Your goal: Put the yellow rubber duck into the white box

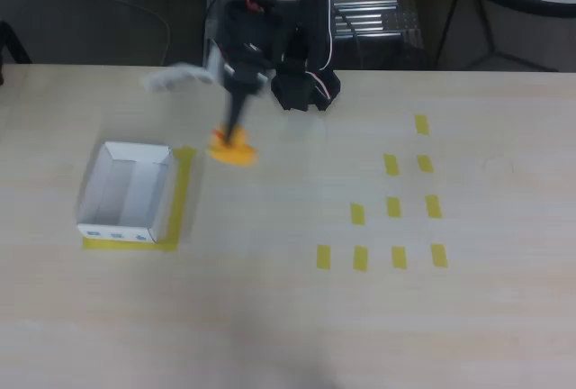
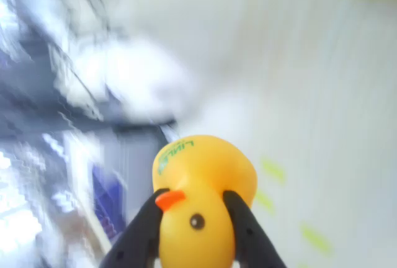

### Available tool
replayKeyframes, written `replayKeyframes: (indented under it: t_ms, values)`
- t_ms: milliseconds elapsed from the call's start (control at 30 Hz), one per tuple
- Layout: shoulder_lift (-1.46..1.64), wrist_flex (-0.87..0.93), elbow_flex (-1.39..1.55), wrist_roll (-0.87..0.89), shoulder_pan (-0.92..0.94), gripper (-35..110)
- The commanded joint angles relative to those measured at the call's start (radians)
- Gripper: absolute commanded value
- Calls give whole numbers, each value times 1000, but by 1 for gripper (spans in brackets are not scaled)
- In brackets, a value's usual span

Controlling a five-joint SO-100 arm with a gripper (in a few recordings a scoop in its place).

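Observation:
The yellow rubber duck [image 2: 201, 200] fills the lower middle of the wrist view, its orange beak and one eye facing the camera. Both black fingers [image 2: 146, 231] press against its sides, so my gripper [image 2: 195, 227] is shut on it. From overhead, the duck [image 1: 232, 149] hangs blurred at the tip of the black arm, just right of the white box [image 1: 126, 193]. The gripper [image 1: 234, 137] sits a little beyond the box's far right corner. The box is open on top and stands on a yellow tape square, blue marks on its near wall.
The arm's black base [image 1: 304, 83] stands at the table's far edge. Several small yellow tape rectangles [image 1: 393, 207] lie on the right half of the light wooden table. A blurred white shape [image 1: 175, 76] shows left of the arm.

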Motion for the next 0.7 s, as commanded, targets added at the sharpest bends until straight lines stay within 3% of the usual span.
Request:
replayKeyframes:
  t_ms: [0, 167, 400, 667]
  values:
    - [357, -261, 423, -23, 314, 0]
    - [94, -308, 402, -89, 471, 0]
    - [-479, -264, -78, -81, 557, 0]
    - [-851, -143, -495, -89, 586, 0]
